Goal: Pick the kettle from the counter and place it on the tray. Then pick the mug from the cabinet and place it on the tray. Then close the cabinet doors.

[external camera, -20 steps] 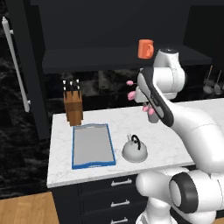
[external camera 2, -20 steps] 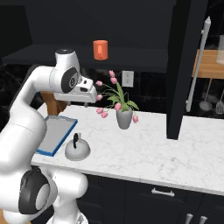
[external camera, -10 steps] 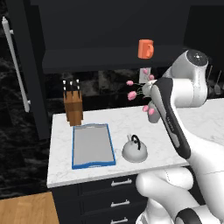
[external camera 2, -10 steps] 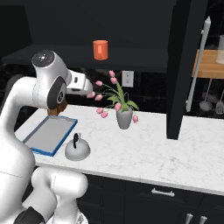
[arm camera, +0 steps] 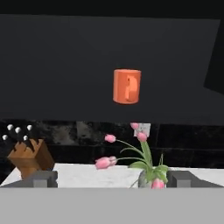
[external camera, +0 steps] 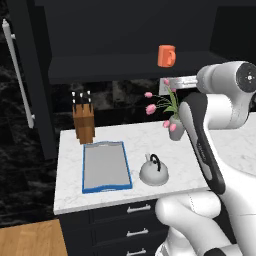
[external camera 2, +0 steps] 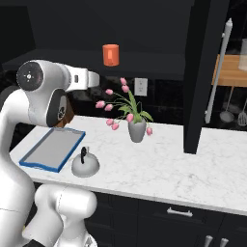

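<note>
While sweeping from the left across the left base view: finding one of the cabinet doors [external camera: 22, 75] standing swung wide open, its silver bar handle facing out. Next, noting a brown knife block [external camera: 83, 121] resting at the back of the worktop [external camera: 70, 192]. Seeing the tray [external camera: 106, 166] lying flat in front of that block and carrying nothing. Spotting the kettle [external camera: 153, 171] sitting upright on bare marble just beside the tray's right rim, apart from it and not on it. Moving up and right, finding the mug [external camera: 166, 55] standing on the dark shelf of the cabinet [external camera: 100, 67], with its loop handle facing the hand camera. Below the mug, noting pink tulips leaning out of a grey vase [external camera: 173, 124]. Furthest right, in the right base view, seeing the other door [external camera 2: 205, 72] hanging open too.

Looking along the gripper [arm camera: 111, 179] in the hand view: fingertips [arm camera: 43, 178] spreading wide, pinching nothing, and aiming level at the mug [arm camera: 127, 86] and shelf rather than down at the kettle.

Judging progress: nothing completed yet. Waiting to be done: lifting the kettle onto the tray, fetching the mug down beside it, then swinging both doors shut.
</note>
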Robot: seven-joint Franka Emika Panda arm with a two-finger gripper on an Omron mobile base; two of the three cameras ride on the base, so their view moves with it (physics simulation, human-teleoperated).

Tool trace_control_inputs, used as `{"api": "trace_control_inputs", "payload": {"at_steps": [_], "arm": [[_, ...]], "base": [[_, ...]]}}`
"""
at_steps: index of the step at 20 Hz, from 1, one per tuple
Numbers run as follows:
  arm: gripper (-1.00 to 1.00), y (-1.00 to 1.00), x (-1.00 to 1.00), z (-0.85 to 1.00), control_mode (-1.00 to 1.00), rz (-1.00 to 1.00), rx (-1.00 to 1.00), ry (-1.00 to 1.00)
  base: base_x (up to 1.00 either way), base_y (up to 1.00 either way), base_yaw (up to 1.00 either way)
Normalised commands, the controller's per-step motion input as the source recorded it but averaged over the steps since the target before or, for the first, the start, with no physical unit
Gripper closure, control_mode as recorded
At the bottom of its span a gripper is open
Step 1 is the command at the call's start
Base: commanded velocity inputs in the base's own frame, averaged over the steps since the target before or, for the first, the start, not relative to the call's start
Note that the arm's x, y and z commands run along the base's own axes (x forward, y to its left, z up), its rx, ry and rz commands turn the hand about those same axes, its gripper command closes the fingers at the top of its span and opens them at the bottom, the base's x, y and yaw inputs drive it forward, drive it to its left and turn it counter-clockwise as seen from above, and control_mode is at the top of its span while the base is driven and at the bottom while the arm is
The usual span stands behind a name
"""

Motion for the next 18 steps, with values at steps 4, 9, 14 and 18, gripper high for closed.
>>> {"api": "trace_control_inputs", "payload": {"at_steps": [4,9,14,18], "arm": [[-1.00,0.00,0.18,0.34,-1.00,-0.07,0.01,-0.20],[-1.00,-0.02,0.12,0.09,-1.00,-0.04,0.00,-0.04],[-1.00,-0.08,0.10,0.15,-1.00,0.00,0.00,0.00],[-1.00,-0.07,0.07,0.16,-1.00,0.00,0.00,0.00]], "base": [[0.00,0.00,0.00],[0.00,0.00,0.00],[0.00,0.00,0.00],[0.00,0.00,0.00]]}}
